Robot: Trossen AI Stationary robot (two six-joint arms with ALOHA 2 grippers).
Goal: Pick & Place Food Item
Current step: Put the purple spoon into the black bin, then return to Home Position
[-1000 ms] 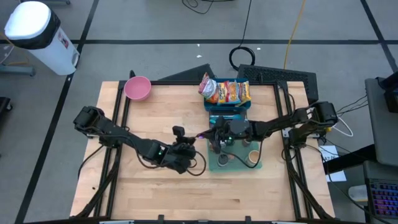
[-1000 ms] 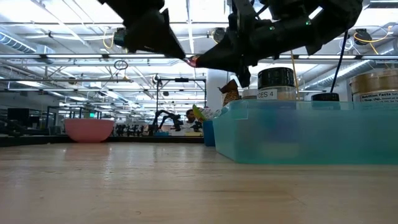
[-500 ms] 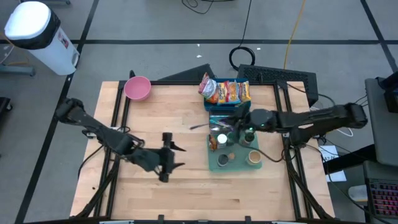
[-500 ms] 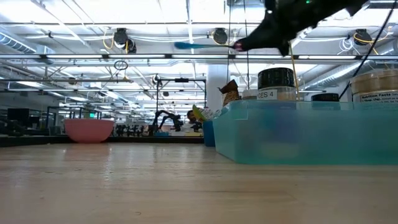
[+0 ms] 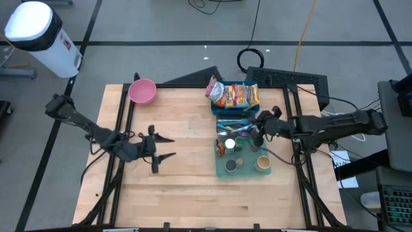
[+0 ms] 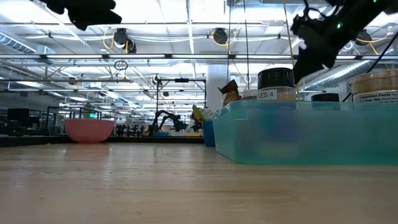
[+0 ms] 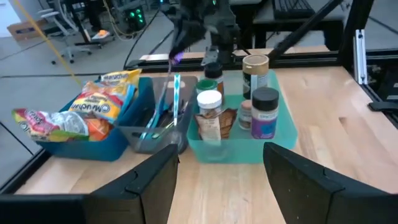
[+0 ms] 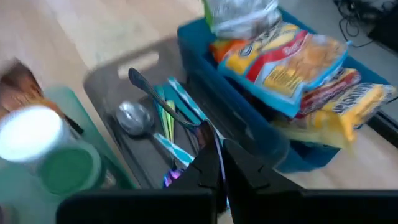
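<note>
Snack packets (image 5: 233,95) sit in the blue bin (image 5: 222,111) just beyond our right claw (image 5: 256,132), whose fingers are pinched together over the grey cutlery tray (image 5: 226,124) with its spoons (image 8: 134,118). Our left claw (image 5: 162,147) hovers spread wide and empty above the table (image 5: 187,180), with the teal jar tray (image 5: 241,170) well beyond its fingertips.

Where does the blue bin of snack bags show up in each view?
High view: blue bin, table's far edge, centre.
Low view: partly hidden behind the teal tray, only its corner showing.
Left wrist view: left side.
Right wrist view: upper right.
Shared landmark: grey cutlery tray beside it.
</note>
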